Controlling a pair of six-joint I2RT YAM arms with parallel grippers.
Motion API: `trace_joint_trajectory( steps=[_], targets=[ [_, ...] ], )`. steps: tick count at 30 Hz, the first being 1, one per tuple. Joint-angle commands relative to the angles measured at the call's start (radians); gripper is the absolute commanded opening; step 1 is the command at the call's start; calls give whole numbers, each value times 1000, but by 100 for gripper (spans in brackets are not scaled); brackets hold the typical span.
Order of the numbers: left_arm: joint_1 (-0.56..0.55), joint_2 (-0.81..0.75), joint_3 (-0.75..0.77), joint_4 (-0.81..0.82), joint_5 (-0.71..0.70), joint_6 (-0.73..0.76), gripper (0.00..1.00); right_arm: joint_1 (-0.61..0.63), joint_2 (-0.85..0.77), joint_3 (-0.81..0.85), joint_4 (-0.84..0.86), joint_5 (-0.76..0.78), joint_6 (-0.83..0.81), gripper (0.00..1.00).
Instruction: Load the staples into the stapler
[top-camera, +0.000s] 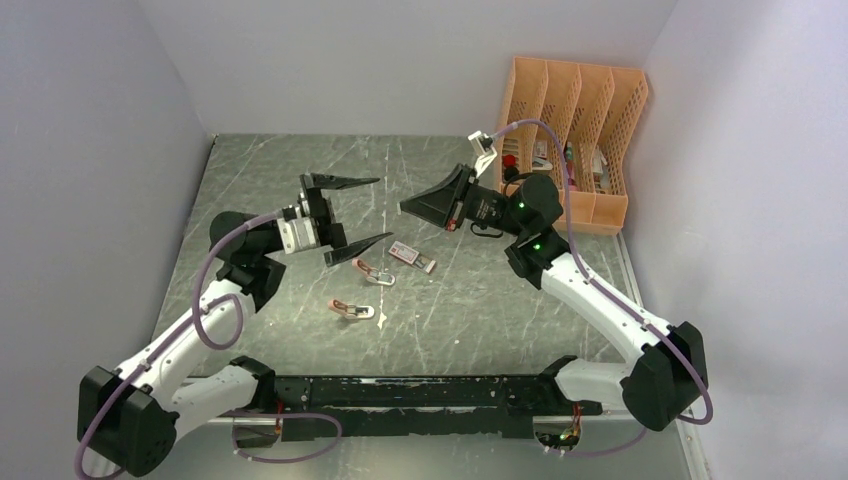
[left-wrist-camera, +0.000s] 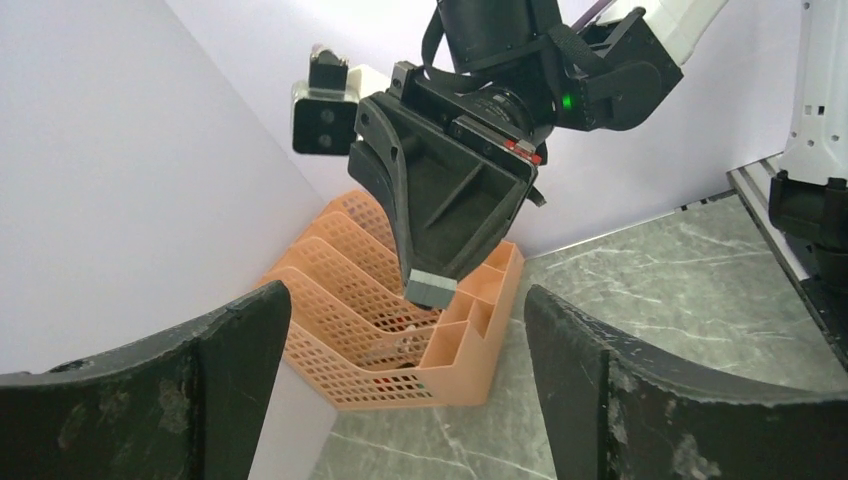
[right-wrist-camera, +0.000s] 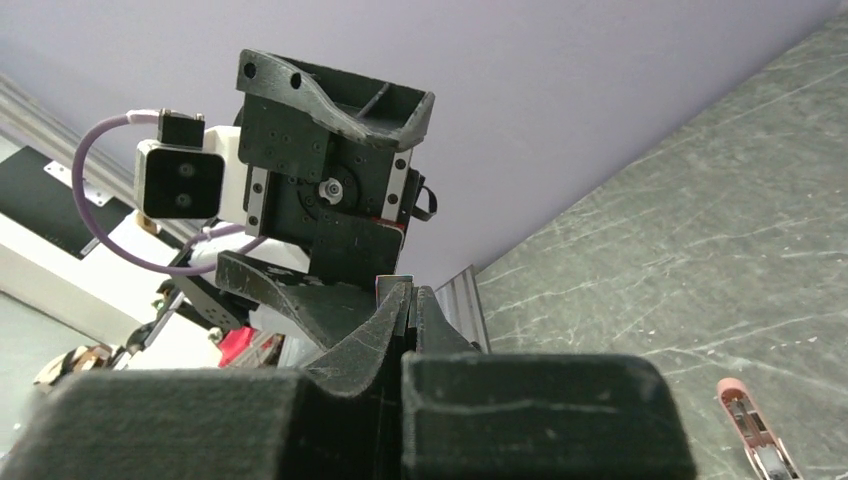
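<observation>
Above the grey marbled tabletop (top-camera: 480, 300), the left end effector (top-camera: 384, 209) gapes apart, the right end effector (top-camera: 404, 208) clamped on grey staples (left-wrist-camera: 432, 290).

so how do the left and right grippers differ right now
The left gripper stands wide open; the right gripper is shut. The left gripper holds nothing; the right gripper pinches what looks like staples at its tip. Both hang above the table, tips facing each other.
</observation>
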Motion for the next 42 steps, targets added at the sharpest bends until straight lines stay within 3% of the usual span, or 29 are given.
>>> trace_joint_trajectory(
  steps=[1,10,23,42],
  targets=[
    [-39,26,67,-40,37,127,88,-6,-2,14,54,-51,34,0],
    [-104,74,118,-151,53,246,71,-5,-22,9,31,-46,25,0],
    [-119,83,127,-180,37,258,52,-6,-51,-16,23,-34,25,0],
    [-119,72,121,-150,34,237,41,-6,-66,-34,-5,-19,15,0]
  ],
)
